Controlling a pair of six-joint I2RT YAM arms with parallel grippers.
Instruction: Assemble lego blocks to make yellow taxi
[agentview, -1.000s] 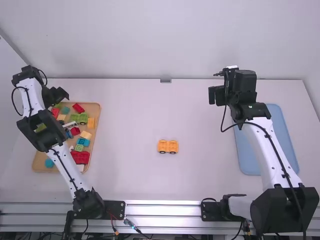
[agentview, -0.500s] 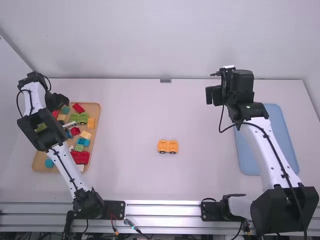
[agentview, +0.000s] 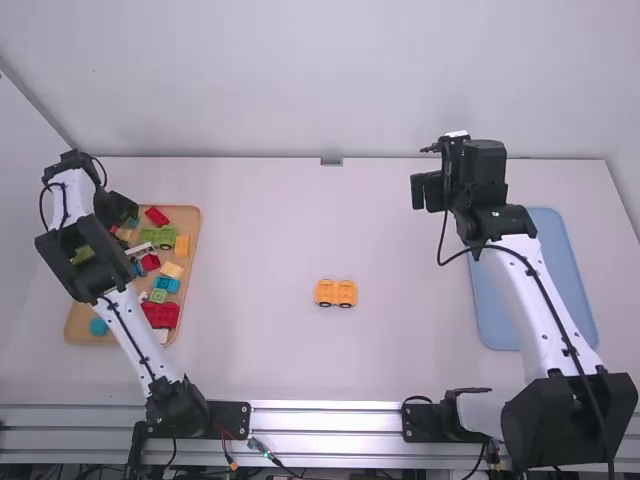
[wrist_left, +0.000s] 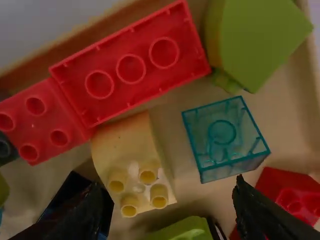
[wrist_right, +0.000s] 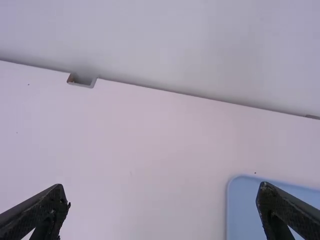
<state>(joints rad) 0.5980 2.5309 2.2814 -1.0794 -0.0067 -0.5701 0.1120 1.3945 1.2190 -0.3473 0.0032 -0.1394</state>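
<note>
The white tabletop (agentview: 420, 345) carries both trays and the taxi's start. Over its right side stands the right arm (agentview: 530, 300), well apart from the work; the left arm (agentview: 128, 320) reaches over the wooden tray (agentview: 186, 214) at the left. A blue tray (agentview: 545, 285) lies at the right, partly behind the right arm.

The left gripper (wrist_left: 167, 184) is over the wooden tray's far part, fingers partly open, nothing between them. The right gripper (wrist_right: 162, 186) has its fingers wide and empty.

The orange wheeled base (agentview: 335, 292), presumably the taxi's underbody, stands on its wheels near the middle of the tabletop. The step in hand looks to be fetching the next part for it.

Below the left fingers lie a long red block (wrist_left: 131, 67), a pale yellow block (wrist_left: 132, 160) with studs showing and a clear teal block (wrist_left: 222, 132), perhaps meant as the window. A yellow block (agentview: 182, 246) lies by the wooden tray's right edge.

The next move calls for choosing one part, squaring the fingers to its sides and coming down without catching its close neighbours.
</note>
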